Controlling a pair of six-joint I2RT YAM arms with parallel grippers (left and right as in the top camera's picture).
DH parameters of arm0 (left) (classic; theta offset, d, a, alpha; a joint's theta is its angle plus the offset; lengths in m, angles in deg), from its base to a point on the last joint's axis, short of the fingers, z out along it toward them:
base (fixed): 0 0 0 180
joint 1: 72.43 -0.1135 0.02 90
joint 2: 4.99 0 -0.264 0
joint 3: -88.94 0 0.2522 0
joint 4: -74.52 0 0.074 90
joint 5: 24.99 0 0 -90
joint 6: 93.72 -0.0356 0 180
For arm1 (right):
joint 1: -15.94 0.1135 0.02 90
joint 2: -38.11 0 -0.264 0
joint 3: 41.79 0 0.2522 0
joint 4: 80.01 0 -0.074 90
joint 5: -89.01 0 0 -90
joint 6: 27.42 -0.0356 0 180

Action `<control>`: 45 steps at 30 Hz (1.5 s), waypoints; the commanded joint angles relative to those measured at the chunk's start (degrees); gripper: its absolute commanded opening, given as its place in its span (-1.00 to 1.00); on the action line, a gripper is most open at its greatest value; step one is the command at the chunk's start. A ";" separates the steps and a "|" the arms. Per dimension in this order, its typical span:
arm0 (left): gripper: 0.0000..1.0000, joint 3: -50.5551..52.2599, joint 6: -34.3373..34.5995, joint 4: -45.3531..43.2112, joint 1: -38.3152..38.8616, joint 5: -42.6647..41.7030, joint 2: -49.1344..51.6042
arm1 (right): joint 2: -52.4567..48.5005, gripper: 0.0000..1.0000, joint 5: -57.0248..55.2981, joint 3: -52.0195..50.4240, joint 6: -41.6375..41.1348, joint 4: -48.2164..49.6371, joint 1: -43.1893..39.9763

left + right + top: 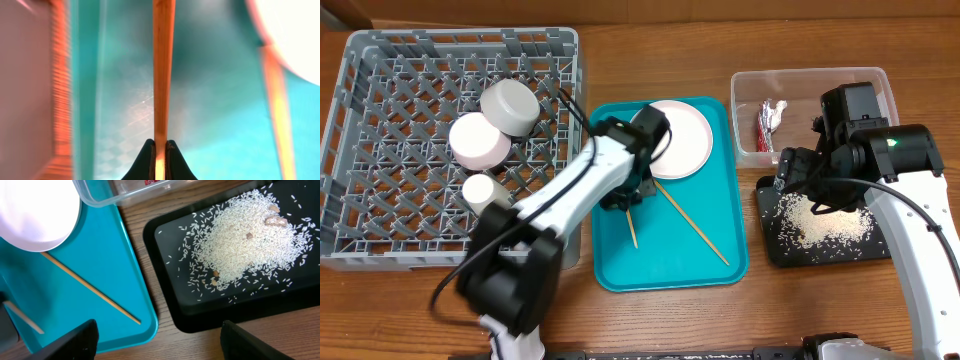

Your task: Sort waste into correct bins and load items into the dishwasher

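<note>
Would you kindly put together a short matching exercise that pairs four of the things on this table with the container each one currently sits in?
Things:
1. foil wrapper
2. rice
3. white plate
4. grey bowl

Places:
A. dish rack
B. black tray
C. clear tub
D. teal tray

Pairs: 1-C, 2-B, 3-D, 4-A
</note>
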 commanded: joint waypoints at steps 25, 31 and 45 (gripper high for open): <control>-0.92 -2.64 -43.65 -3.28 -23.56 -1.07 -12.09 | 0.52 0.60 -0.61 0.42 0.37 1.03 -0.15; -0.92 -2.64 -43.60 -3.30 -23.56 -1.42 -7.02 | 0.52 0.60 -0.61 0.42 0.39 0.98 -0.15; 0.14 -9.49 -41.57 0.24 -23.34 -2.91 -6.03 | 0.52 0.60 -0.61 0.42 0.39 0.98 -0.15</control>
